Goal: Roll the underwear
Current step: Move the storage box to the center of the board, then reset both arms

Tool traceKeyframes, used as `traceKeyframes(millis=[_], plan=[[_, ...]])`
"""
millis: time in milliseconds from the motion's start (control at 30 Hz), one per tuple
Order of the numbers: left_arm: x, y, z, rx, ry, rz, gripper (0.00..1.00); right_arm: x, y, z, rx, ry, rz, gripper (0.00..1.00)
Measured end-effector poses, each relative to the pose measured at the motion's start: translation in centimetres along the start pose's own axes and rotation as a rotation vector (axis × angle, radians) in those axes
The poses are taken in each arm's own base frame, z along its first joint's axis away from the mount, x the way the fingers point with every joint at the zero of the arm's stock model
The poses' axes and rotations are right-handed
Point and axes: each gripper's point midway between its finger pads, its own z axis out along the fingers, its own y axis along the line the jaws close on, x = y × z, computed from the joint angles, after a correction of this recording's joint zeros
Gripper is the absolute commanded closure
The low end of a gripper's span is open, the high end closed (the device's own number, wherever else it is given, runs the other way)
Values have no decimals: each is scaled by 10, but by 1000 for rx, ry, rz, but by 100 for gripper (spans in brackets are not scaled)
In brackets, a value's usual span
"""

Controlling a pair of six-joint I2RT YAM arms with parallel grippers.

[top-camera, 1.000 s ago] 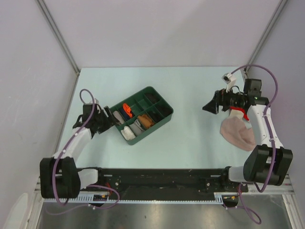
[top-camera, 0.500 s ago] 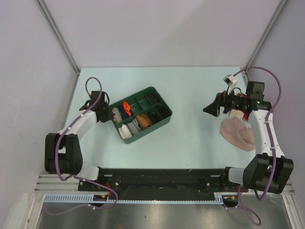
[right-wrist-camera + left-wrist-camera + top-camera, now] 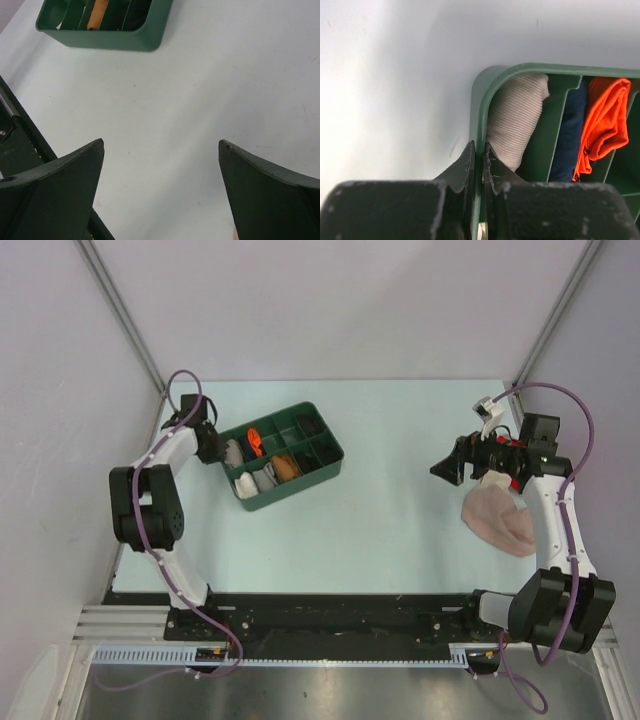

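The underwear [image 3: 572, 132], navy-blue with bright orange folds, lies bundled in a compartment of the green tray [image 3: 520, 67]. From above it shows as an orange-and-dark bundle [image 3: 255, 444] in the tray [image 3: 290, 490]. My left gripper [image 3: 479, 150] is shut on the tray's left wall, one finger outside and one inside. The top view has this gripper [image 3: 218, 445] at the tray's left end. At the right, my right gripper [image 3: 440, 468] hangs open over bare table [image 3: 161, 145], holding nothing.
A ribbed beige roll [image 3: 515, 120] fills the tray compartment beside my inner finger; other rolls fill more compartments. A beige-pink cloth [image 3: 497, 520] and a red cloth [image 3: 512, 480] lie under the right arm. The tray's far end [image 3: 110, 40] shows ahead of the right gripper.
My left gripper closed on the tray's left wall and swung toward the back left, dragging the tray that way. The right arm barely shifted and stays open.
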Motion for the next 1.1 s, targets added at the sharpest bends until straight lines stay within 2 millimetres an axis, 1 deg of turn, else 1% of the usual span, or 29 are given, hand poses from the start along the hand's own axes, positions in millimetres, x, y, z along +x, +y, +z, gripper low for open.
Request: traceKeyframes(millis=[100, 167, 267, 300, 367, 400, 467, 500, 533, 600, 633, 667, 767, 900, 933, 967, 1033, 1100], plan=[[-20, 7, 11, -7, -12, -37, 95, -1, -4, -2, 13, -6, 0, 0], [-34, 10, 17, -6, -21, -59, 91, 0, -5, -2, 16, -6, 2, 0], [-56, 15, 26, -9, -37, -84, 74, 2, -7, -2, 24, -2, 6, 0], [-62, 18, 29, -13, -41, -91, 62, 3, -7, -2, 27, 0, 7, 0], [-72, 21, 31, -14, -52, -94, 49, 3, -9, -2, 37, 2, 6, 1], [-77, 22, 30, -13, -61, -94, 39, 4, -10, -3, 45, 2, 6, 0], [-85, 25, 28, -8, -73, -87, 33, 3, -13, -4, 71, 2, 4, 0], [-89, 26, 26, -4, -82, -86, 24, 3, -15, -6, 93, 1, 3, 0], [-92, 28, 24, 3, -88, -83, 18, 2, -17, -7, 115, -3, 1, 0], [-96, 31, 17, 19, -97, -74, 0, -4, -22, -13, 174, -16, -7, 0], [-98, 32, 10, 37, -111, -69, 0, -7, -24, -16, 205, -26, -17, 0], [-98, 33, 1, 54, -120, -63, 0, -12, -27, -20, 238, -39, -27, 1], [-97, 33, -40, 116, -184, -37, 0, -27, -32, -33, 337, -86, -54, 0], [-100, 17, -120, 254, -347, 13, 0, -48, -40, -55, 484, -168, -62, 0], [-99, 12, -145, 300, -400, 31, 0, -52, -42, -60, 520, -188, -60, 0], [-96, 7, -164, 339, -438, 48, 0, -55, -44, -64, 543, -199, -56, 1], [-87, -1, -203, 420, -522, 85, 0, -57, -46, -71, 586, -213, -46, 0], [-74, -5, -236, 494, -604, 118, 0, -58, -47, -78, 624, -225, -42, 0]])
